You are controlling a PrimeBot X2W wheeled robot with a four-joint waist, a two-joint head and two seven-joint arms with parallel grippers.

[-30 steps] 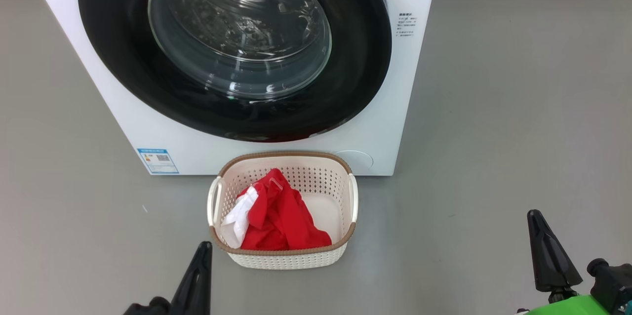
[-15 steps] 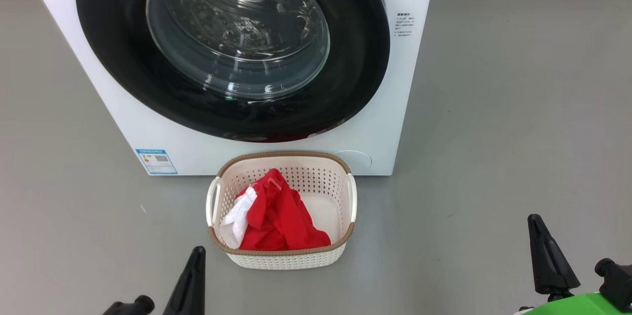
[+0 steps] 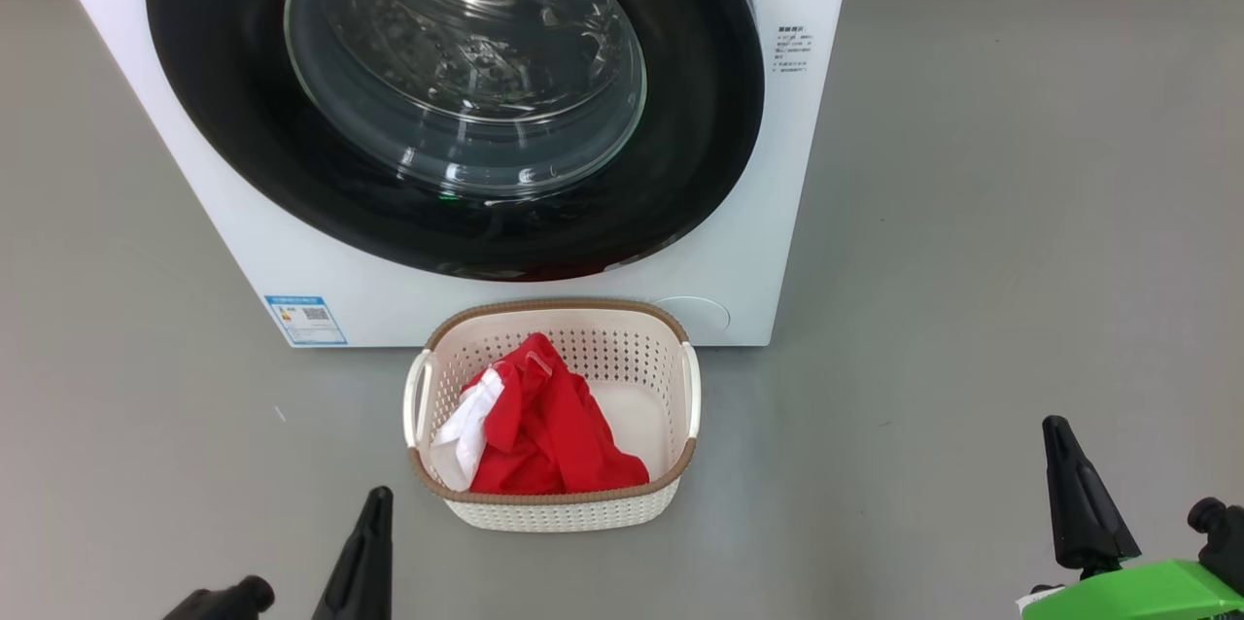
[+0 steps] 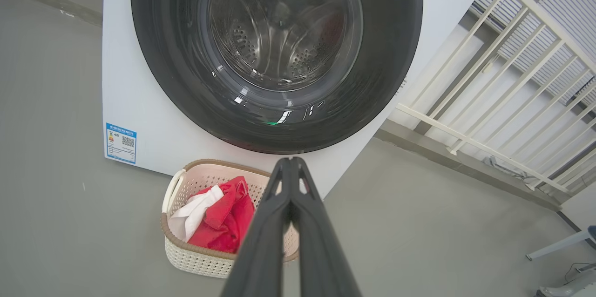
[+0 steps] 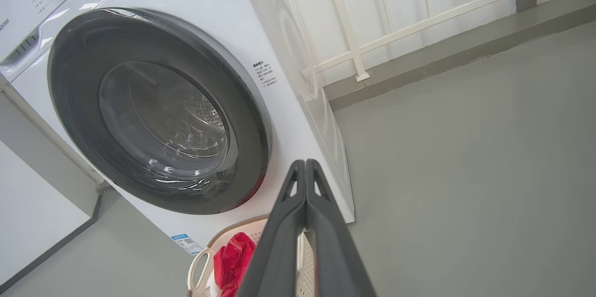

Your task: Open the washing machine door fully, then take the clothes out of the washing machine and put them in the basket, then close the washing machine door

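The white washing machine [image 3: 243,241] stands ahead with its black-rimmed washing machine door [image 3: 243,115] shut flat against the front; the steel drum shows through the glass. On the floor just in front sits the basket [image 3: 671,465], holding the red and white clothes [image 3: 544,430]. My left gripper [image 3: 379,499] is shut and empty, low at the basket's left front. My right gripper [image 3: 1054,430] is shut and empty, far to the basket's right. The door [image 4: 177,78], basket [image 4: 186,255] and clothes [image 4: 223,218] also appear behind the shut left gripper [image 4: 289,161]. The shut right gripper [image 5: 305,163] points at the machine [image 5: 288,115].
Grey floor [image 3: 972,260] spreads wide to the right of the machine. A white railing [image 4: 503,78] runs along the wall to the machine's right. A blue label sticker [image 3: 304,319] marks the machine's lower left front.
My left gripper has drawn back down and slightly left, away from the basket. The right gripper has barely moved. The head view has shifted slightly.
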